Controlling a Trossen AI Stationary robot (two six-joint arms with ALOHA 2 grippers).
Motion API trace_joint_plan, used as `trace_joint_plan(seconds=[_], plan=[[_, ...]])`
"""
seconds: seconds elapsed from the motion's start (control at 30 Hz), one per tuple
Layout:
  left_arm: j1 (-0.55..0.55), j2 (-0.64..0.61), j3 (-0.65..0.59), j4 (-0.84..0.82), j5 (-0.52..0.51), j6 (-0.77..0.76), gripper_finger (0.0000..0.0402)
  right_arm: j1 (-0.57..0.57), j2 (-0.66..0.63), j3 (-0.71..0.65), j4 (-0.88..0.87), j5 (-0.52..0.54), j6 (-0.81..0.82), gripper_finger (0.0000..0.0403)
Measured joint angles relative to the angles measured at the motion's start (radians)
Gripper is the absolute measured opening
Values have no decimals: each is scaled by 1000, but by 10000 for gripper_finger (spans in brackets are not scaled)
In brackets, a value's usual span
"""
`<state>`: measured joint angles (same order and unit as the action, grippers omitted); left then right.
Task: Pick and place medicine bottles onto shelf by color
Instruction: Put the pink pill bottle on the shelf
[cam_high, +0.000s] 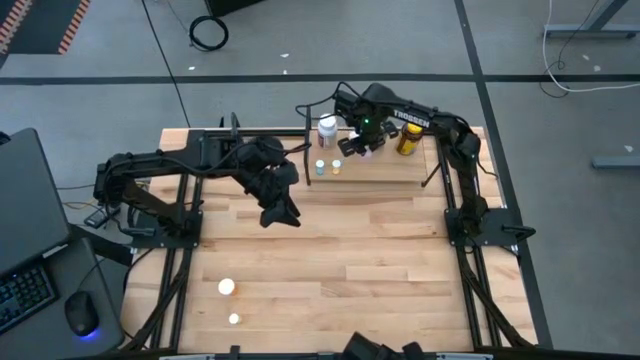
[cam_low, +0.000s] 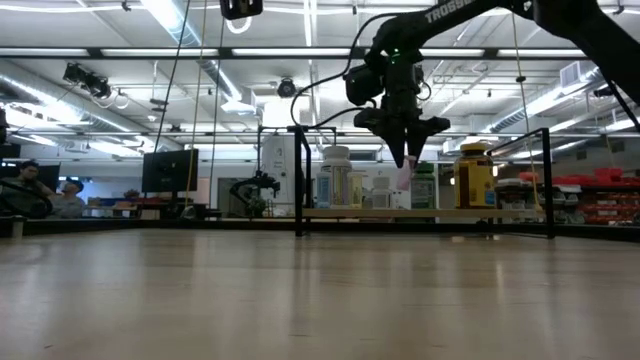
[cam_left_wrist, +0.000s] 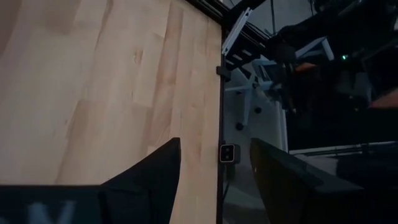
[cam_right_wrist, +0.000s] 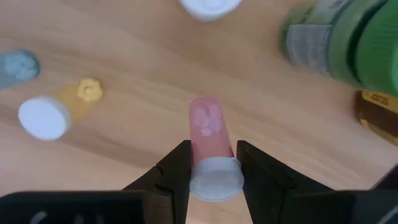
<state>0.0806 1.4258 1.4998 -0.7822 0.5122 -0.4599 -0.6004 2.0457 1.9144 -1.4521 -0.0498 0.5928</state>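
Two jaws differ: the right gripper clamps a pink bottle just above the shelf, while the left gripper hangs spread, holding nothing, over the tabletop.

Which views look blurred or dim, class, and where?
Right wrist view: pink bottle in the right end effector is sharp, green bottle behind is blurred. Left wrist view: dim beyond the table edge. Low view: bright ceiling lights silhouette the arm.
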Motion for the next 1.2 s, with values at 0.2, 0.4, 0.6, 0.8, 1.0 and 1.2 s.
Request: trace_joint_plan(seconds=[0.2, 0.4, 0.6, 0.8, 1.0, 1.2], plan=[[-5, 0, 0, 0, 0, 26, 195, -26, 0, 0, 49, -4, -12, 128], [21, 0, 0, 0, 0, 36, 198, -28, -6, 0, -128, 11, -133, 128], [64, 0, 0, 0, 0, 33, 193, -15, -49, -5, -120, 19, -159, 128], [91, 0, 0, -1, 0, 34, 191, -12, -94, -78, -119, 43, -145, 128], [94, 0, 0, -1, 0, 51, 192, -20, -191, -208, -120, 78, -143, 128], [94, 0, 0, -1, 0, 60, 186, -46, -291, -364, -73, 86, -129, 128]])
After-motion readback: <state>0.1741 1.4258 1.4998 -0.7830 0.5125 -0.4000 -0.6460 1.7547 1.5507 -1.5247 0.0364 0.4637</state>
